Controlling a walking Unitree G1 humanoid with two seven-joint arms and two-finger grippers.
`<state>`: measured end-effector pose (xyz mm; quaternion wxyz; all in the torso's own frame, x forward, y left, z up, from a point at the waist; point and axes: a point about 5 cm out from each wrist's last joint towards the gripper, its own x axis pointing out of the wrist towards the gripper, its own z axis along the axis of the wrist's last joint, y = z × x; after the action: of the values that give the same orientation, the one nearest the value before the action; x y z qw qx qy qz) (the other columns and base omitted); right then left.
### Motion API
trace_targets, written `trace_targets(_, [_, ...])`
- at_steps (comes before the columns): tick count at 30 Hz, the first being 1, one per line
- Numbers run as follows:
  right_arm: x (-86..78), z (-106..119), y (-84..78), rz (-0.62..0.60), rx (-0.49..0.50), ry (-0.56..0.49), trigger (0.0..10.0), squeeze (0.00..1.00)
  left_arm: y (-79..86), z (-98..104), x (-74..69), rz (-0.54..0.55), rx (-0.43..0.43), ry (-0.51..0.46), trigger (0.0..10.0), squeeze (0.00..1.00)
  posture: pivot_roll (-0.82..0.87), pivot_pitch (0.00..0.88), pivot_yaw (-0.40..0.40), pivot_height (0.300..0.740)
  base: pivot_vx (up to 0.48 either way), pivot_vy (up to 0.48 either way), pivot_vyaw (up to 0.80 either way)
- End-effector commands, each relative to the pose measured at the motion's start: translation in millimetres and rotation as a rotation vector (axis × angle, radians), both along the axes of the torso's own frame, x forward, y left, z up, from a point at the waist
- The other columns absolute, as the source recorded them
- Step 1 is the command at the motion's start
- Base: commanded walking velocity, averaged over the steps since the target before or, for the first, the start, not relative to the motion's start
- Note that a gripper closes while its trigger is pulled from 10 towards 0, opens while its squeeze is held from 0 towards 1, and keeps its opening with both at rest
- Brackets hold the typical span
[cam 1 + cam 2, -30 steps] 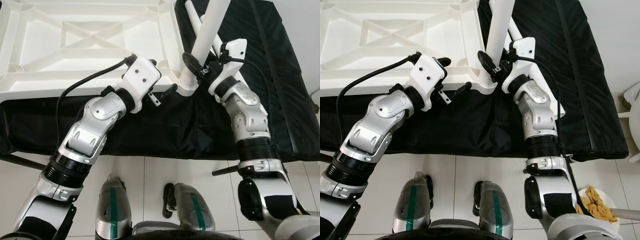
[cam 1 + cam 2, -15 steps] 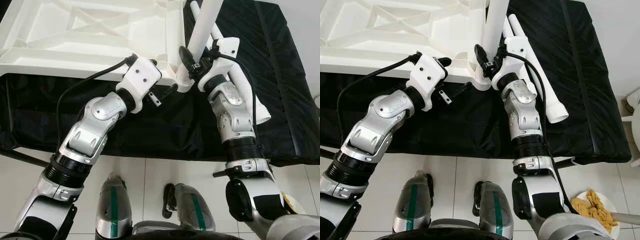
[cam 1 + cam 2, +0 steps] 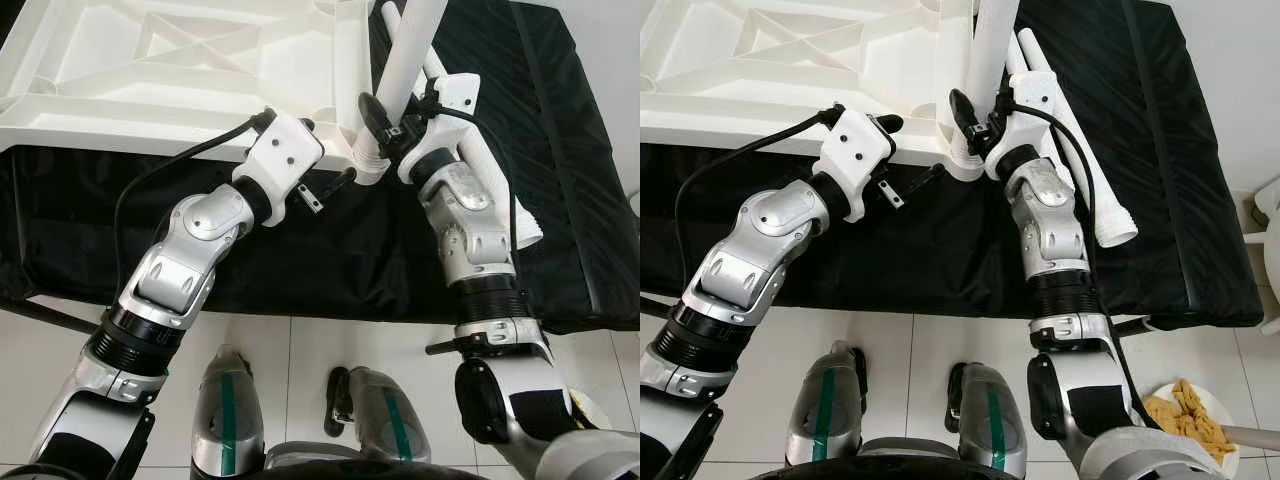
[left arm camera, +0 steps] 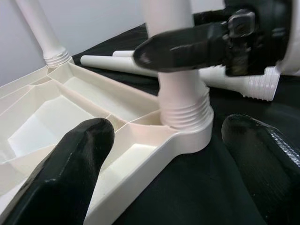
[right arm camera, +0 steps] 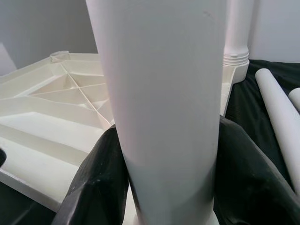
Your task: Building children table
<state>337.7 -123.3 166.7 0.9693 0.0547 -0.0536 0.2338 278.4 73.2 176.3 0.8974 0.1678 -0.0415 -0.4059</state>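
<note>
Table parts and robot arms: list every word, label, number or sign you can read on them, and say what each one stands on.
None can be read.
The white tabletop, lying upside down, carries no print.
The white leg gripped by the right hand is plain, as are the loose legs on the black cloth.
The left hand, open at the tabletop's corner, and its white wrist housing show screw holes but no lettering.

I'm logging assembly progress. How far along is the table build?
Done: one leg stands in a far corner of the upturned tabletop. In hand: the right gripper clasps a second leg in the near corner socket; the left gripper waits open. Left: two loose legs on the black cloth.
</note>
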Motion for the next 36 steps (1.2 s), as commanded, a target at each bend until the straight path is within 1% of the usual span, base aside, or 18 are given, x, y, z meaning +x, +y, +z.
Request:
trace_targets(1, [-6.9,-14.6,-2.8,0.09,0.059,0.07,10.0,0.0,-1.3,1.7,-1.5,-0.012,0.01,-0.006,10.0,0.0,0.06,0.056,-0.054,0.74,0.0,0.0,0.0])
trace_targets(2, [-6.9,-14.6,-2.8,0.09,0.059,0.07,10.0,0.0,-1.3,1.7,-1.5,-0.012,0.01,-0.006,10.0,0.0,0.06,0.056,-0.054,0.74,0.0,0.0,0.0])
trace_targets(7, [-11.2,-7.6,-10.7,0.221,0.05,0.031,10.0,0.0,-1.4,1.9,-1.2,-0.009,0.009,-0.007,10.0,0.0,0.06,0.06,-0.055,0.74,0.0,0.0,0.0])
trace_targets(10, [-15.6,-5.2,-10.1,0.295,0.035,0.011,10.0,0.0,-0.9,1.9,-1.2,-0.007,0.009,-0.007,10.0,0.0,0.07,0.062,-0.055,0.74,0.0,0.0,0.0])
trace_targets(11, [-15.6,-5.2,-10.1,0.295,0.035,0.011,10.0,0.0,-0.9,1.9,-1.2,-0.007,0.009,-0.007,10.0,0.0,0.07,0.062,-0.055,0.74,0.0,0.0,0.0])
trace_targets(13, [-19.7,-2.9,-9.0,0.356,0.05,0.0,10.0,0.0,-0.3,2.0,-1.3,-0.006,0.01,-0.008,10.0,0.0,0.07,0.062,-0.053,0.74,0.0,0.0,0.0])
trace_targets(14, [-19.7,-2.9,-9.0,0.356,0.05,0.0,10.0,0.0,-0.3,2.0,-1.3,-0.006,0.01,-0.008,10.0,0.0,0.07,0.062,-0.053,0.74,0.0,0.0,0.0])
trace_targets(15, [-23.1,0.3,-8.0,0.404,0.073,-0.015,10.0,0.0,0.2,2.0,-1.2,-0.003,0.012,-0.008,10.0,0.0,0.07,0.061,-0.052,0.74,0.0,0.0,0.0])
trace_targets(17, [-23.1,0.3,-8.0,0.404,0.073,-0.015,10.0,0.0,0.2,2.0,-1.2,-0.003,0.012,-0.008,10.0,0.0,0.07,0.061,-0.052,0.74,0.0,0.0,0.0])
trace_targets(18, [-25.2,4.9,-7.9,0.438,0.099,-0.036,10.0,0.0,0.9,2.1,-1.0,-0.001,0.013,-0.009,10.0,0.0,0.07,0.062,-0.051,0.74,0.0,0.0,0.0])
trace_targets(20, [-25.6,7.1,-8.3,0.45,0.108,-0.047,10.0,0.0,1.2,2.3,-1.0,0.0,0.014,-0.009,10.0,0.0,0.07,0.063,-0.05,0.74,0.0,0.0,0.0])
trace_targets(23, [-24.3,11.7,-10.2,0.439,0.129,-0.075,10.0,0.0,1.4,2.2,-1.2,0.0,0.014,-0.009,10.0,0.0,0.07,0.063,-0.049,0.74,0.0,0.0,0.0])
trace_targets(25, [-20.4,21.0,-15.5,0.395,0.159,-0.136,10.0,0.0,1.5,2.3,-1.5,-0.001,0.014,-0.008,10.0,0.0,0.07,0.064,-0.049,0.74,0.0,0.0,0.0])
trace_targets(26, [-20.4,21.0,-15.5,0.395,0.159,-0.136,10.0,0.0,1.5,2.3,-1.5,-0.001,0.014,-0.008,10.0,0.0,0.07,0.064,-0.049,0.74,0.0,0.0,0.0])
trace_targets(27, [-17.5,25.4,-19.8,0.366,0.16,-0.166,10.0,0.0,1.8,2.6,-1.4,0.0,0.015,-0.009,10.0,0.0,0.07,0.064,-0.048,0.74,0.0,0.0,0.0])
trace_targets(30, [-15.6,25.7,-21.8,0.349,0.157,-0.167,10.0,0.0,1.8,2.8,-1.3,0.0,0.015,-0.009,10.0,0.0,0.07,0.064,-0.048,0.74,0.0,0.0,0.0])
trace_targets(34, [-8.9,25.4,-26.5,0.259,0.128,-0.171,10.0,0.0,1.9,3.2,-1.6,0.0,0.015,-0.011,10.0,0.0,0.07,0.065,-0.049,0.74,0.0,0.0,0.0])
trace_targets(36, [-8.9,25.4,-26.5,0.259,0.128,-0.171,10.0,0.0,1.9,3.2,-1.6,0.0,0.015,-0.011,10.0,0.0,0.07,0.065,-0.049,0.74,0.0,0.0,0.0])
